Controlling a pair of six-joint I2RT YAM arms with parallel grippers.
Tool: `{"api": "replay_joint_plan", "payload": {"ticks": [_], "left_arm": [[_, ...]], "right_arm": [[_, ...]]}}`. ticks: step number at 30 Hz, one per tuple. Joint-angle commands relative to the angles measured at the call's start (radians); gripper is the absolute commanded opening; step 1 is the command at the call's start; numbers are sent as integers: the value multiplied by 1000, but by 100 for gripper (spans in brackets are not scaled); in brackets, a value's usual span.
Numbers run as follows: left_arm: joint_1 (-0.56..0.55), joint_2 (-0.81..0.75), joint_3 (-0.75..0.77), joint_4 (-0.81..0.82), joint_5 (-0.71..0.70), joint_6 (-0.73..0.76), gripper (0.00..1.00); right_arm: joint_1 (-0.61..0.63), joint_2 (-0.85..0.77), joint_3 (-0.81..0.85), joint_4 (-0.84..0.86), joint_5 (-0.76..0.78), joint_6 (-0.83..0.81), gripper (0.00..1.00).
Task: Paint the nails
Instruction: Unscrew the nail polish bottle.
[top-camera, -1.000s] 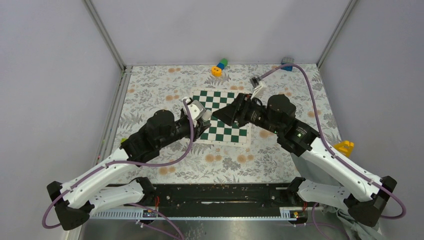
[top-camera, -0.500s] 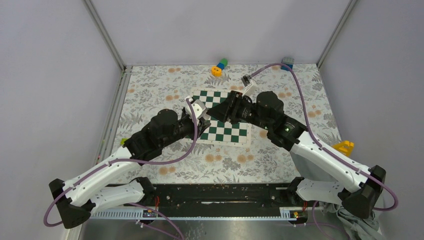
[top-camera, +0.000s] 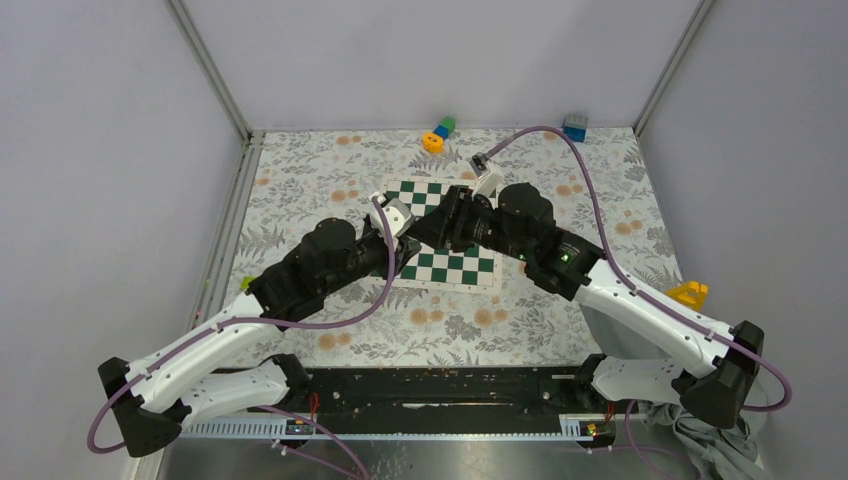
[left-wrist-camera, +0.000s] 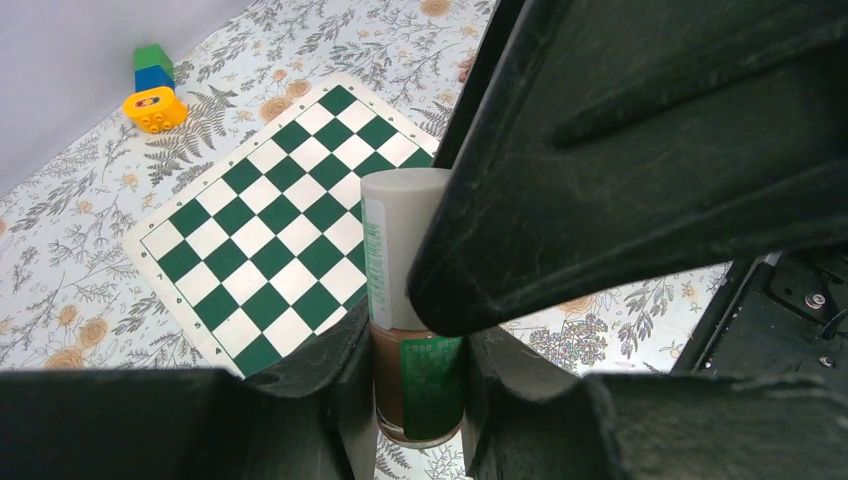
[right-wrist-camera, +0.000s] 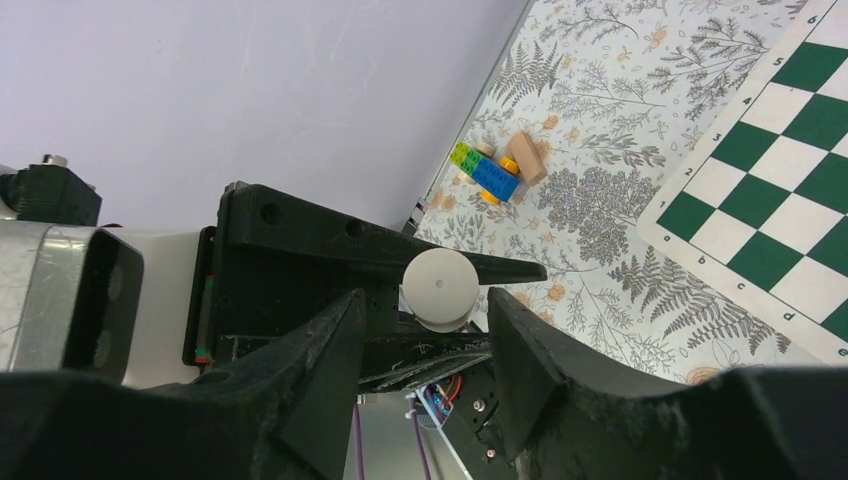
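My left gripper (left-wrist-camera: 418, 392) is shut on a nail polish bottle (left-wrist-camera: 430, 375), brown glass with a green label and a pale grey cap (left-wrist-camera: 398, 235), held upright above the chessboard (left-wrist-camera: 270, 230). My right gripper (right-wrist-camera: 425, 302) is closing, its jaws standing either side of the cap (right-wrist-camera: 441, 286) with gaps on both sides. In the left wrist view the right gripper's finger (left-wrist-camera: 640, 150) covers part of the cap. In the top view both grippers meet over the chessboard (top-camera: 458, 264). No hand or nails are in view.
Toy bricks (top-camera: 438, 133) lie at the back of the flowered table, a blue block (top-camera: 574, 126) in the back right corner, a yellow piece (top-camera: 689, 293) at the right edge. More bricks (right-wrist-camera: 495, 170) lie by the wall in the right wrist view.
My right arm has shifted a little left and down, its jaws now closing around the bottle's cap. My left gripper has stayed almost still with the bottle.
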Motion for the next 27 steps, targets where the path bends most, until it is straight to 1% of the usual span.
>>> {"api": "replay_joint_plan", "payload": {"ticks": [1,2,4,5,9,12,16,19,24,27], "left_arm": [[-4,2,9,41,-25,-4,0],[-3,2,8,40,-24,-4,0],[-4,3,9,40,-21,-4,0],[-4,3,10,40,-19,-5,0],[-3,-2,4,50,24,-15,0],[5,-7,6,57,131,-21,0],[32,-16,18,59,280,-33,0],[57,-35,19,83,440,-49,0],[70,-48,24,97,693,-43,0],[72,-49,29,102,806,-47,0]], "right_arm": [[21,19,50,28,16,-8,54],[22,21,51,30,16,-9,52],[22,23,51,62,17,-10,47],[21,23,49,68,17,-13,41],[22,23,51,63,12,-55,13],[22,15,45,66,-1,-86,0],[22,-25,15,116,-63,-145,0],[22,-66,-12,171,-129,-194,0],[22,-103,-23,233,-261,-263,0],[22,-116,-37,308,-362,-284,0]]}}
